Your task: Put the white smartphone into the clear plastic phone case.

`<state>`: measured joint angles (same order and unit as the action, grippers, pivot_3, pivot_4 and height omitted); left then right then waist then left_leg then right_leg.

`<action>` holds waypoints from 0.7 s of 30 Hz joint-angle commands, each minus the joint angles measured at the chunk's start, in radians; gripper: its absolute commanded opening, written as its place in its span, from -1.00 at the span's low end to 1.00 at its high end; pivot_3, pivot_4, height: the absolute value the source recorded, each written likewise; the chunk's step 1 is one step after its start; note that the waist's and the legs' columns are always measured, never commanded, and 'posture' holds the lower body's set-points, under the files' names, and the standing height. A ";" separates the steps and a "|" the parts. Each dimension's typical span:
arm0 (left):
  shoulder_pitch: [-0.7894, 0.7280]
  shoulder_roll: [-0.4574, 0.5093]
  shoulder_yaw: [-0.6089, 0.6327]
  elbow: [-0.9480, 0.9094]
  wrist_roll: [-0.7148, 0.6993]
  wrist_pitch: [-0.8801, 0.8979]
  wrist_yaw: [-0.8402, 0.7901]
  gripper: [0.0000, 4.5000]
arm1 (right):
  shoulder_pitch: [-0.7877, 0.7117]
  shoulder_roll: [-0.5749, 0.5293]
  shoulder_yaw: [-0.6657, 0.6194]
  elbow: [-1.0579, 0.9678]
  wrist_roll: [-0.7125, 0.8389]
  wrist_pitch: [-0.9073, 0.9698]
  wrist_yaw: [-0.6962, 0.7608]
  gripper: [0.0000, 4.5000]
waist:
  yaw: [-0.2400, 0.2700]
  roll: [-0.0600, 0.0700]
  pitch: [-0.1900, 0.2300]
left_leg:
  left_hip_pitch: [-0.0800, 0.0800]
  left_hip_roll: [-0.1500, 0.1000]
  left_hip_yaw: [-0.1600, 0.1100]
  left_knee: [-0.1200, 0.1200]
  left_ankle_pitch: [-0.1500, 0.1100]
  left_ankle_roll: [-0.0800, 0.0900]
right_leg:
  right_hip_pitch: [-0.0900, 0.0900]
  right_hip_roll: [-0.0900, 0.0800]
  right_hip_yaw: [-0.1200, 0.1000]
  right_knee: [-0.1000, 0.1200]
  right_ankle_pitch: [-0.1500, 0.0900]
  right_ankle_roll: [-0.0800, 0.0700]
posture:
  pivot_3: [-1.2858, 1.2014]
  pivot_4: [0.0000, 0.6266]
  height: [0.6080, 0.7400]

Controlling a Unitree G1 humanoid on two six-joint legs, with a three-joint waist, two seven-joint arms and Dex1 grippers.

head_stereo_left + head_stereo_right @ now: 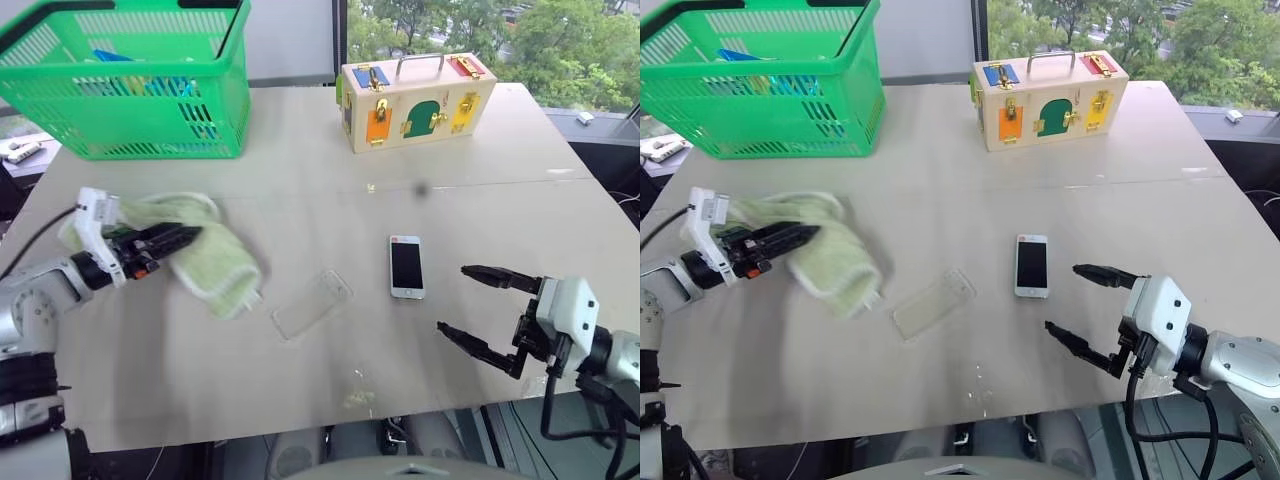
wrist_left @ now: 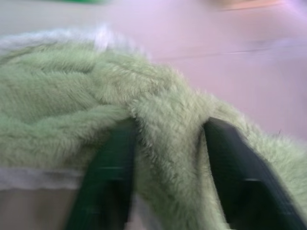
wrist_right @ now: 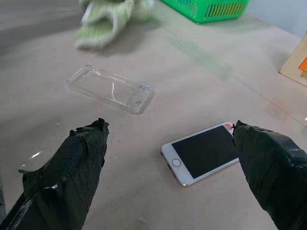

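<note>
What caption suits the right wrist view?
Open right gripper poised over white smartphone, clear phone case lying beyond.

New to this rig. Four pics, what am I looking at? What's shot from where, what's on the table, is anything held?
It is a humanoid robot with two arms, each ending in a two-fingered black pincer. Two pictures come from its head cameras, looking down over the table; the other two come from its wrists.

On the table: white smartphone screen up, clear plastic phone case beside it, green towel, green basket, wooden latch box.

The right pincer hovers open near the phone, holding nothing. The left pincer is in the towel.
</note>
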<state>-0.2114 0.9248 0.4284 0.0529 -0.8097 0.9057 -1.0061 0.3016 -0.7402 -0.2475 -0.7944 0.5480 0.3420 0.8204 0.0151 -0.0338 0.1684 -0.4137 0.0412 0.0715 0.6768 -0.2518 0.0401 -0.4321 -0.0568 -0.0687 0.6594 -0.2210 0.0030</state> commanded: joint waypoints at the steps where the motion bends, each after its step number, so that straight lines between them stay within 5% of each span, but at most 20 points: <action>1: 0.075 0.035 -0.004 -0.256 -0.120 0.111 -0.042 0.93 | 0.002 0.000 -0.016 -0.017 0.004 -0.020 0.003 1.00 | -0.001 0.002 0.001 | 0.001 0.000 0.000 0.000 0.000 0.000 | 0.000 0.000 0.000 0.001 0.000 0.000 | 0.03 -0.52 1.00; 5: 0.051 -0.050 -0.083 -0.336 -0.003 0.002 0.112 0.93 | 0.009 -0.001 -0.022 -0.028 0.007 -0.016 -0.001 1.00 | 0.001 0.006 0.001 | 0.003 0.000 0.000 0.000 0.000 -0.001 | 0.001 0.001 0.001 0.003 0.000 -0.001 | 0.03 -0.52 1.00; 13: 0.108 0.022 -0.297 -0.136 0.430 -0.420 0.094 0.93 | 0.030 -0.006 -0.039 -0.035 0.009 -0.014 -0.002 1.00 | 0.000 0.006 0.001 | 0.002 0.000 0.002 -0.001 0.001 -0.001 | 0.000 0.004 0.003 0.001 0.000 -0.001 | 0.03 -0.52 1.00; 16: 0.094 0.014 -0.334 -0.060 0.517 -0.467 0.134 0.58 | 0.025 0.000 -0.023 -0.042 0.002 -0.011 -0.015 1.00 | 0.004 0.006 0.001 | 0.000 0.000 0.001 -0.001 0.001 -0.001 | -0.001 0.004 0.002 0.000 0.000 -0.001 | 0.03 -0.52 1.00; 21: 0.042 -0.020 -0.277 0.059 0.544 -0.521 0.197 -0.45 | 0.026 -0.003 -0.027 -0.041 0.007 -0.012 -0.015 1.00 | 0.002 0.006 0.000 | 0.002 0.001 0.001 -0.001 0.001 -0.001 | -0.001 0.003 0.002 0.001 0.000 -0.001 | 0.03 -0.52 1.00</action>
<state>-0.1577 0.9032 0.1098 0.0548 -0.2967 0.3968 -0.8552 0.3278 -0.7411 -0.2531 -0.8068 0.5486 0.3435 0.8040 0.0169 -0.0273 0.1688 -0.4114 0.0423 0.0719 0.6755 -0.2511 0.0393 -0.4327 -0.0535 -0.0671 0.6615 -0.2207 0.0019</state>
